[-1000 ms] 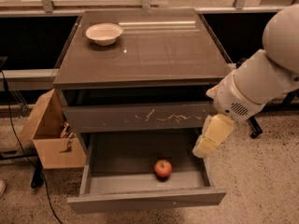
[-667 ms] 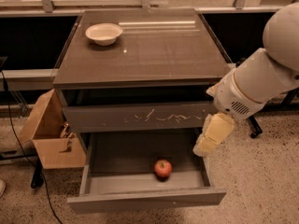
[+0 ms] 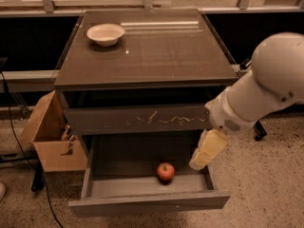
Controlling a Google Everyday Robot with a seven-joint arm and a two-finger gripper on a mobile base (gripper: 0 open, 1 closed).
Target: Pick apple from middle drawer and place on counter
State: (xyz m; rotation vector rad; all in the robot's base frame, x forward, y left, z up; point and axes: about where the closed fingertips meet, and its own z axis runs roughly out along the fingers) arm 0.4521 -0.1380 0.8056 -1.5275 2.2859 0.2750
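The small red apple (image 3: 166,171) lies in the tray of the open middle drawer (image 3: 147,204), near its front and right of centre. My gripper (image 3: 207,150), cream-coloured at the end of the white arm, hangs over the right side of the drawer, up and to the right of the apple and apart from it. The counter (image 3: 156,56) is the glossy dark top slab of the cabinet above.
A white bowl (image 3: 105,33) stands at the counter's far left. A drawer front with white scratch marks (image 3: 137,119) is closed above the open drawer. An open cardboard box (image 3: 50,139) leans against the cabinet's left side, with a black cable (image 3: 19,141) on the floor.
My gripper and arm have moved a little down and to the left, closer to the open drawer. The apple has not moved.
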